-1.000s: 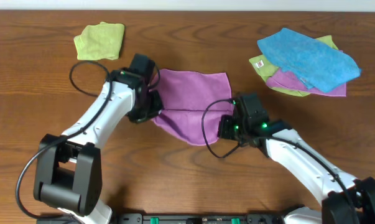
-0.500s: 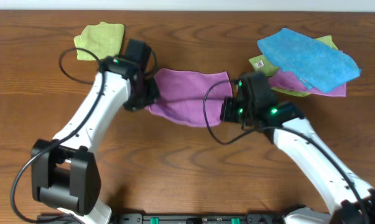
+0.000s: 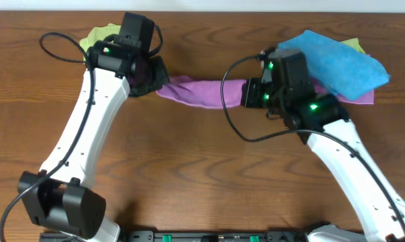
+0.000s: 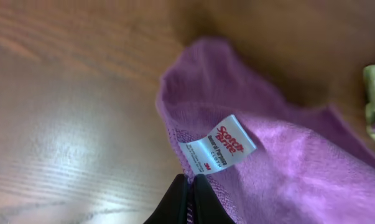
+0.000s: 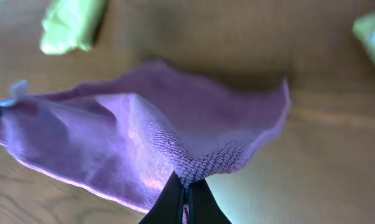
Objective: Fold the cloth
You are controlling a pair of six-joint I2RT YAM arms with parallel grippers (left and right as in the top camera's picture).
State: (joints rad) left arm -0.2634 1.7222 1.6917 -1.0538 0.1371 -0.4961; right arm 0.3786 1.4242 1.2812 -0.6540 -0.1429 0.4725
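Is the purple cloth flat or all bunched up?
Hanging, not flat. The purple cloth stretches as a narrow band between the left gripper and right gripper, each pinching an end.

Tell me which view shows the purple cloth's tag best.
Left wrist: the white tag sits close, red logo legible, above the shut jaws. Overhead shows the purple cloth pulled into a band, tag hidden. Right wrist shows another corner, no tag.

Left claw point(image 3: 155, 81), right claw point(image 3: 247, 94) moved farther up table point(image 3: 189, 175); purple cloth point(image 3: 199, 93) drawn into narrow band.

Fuzzy matt purple microfibre cloth point(image 3: 201, 93) over a smooth, semi-glossy wooden table point(image 3: 189, 175).
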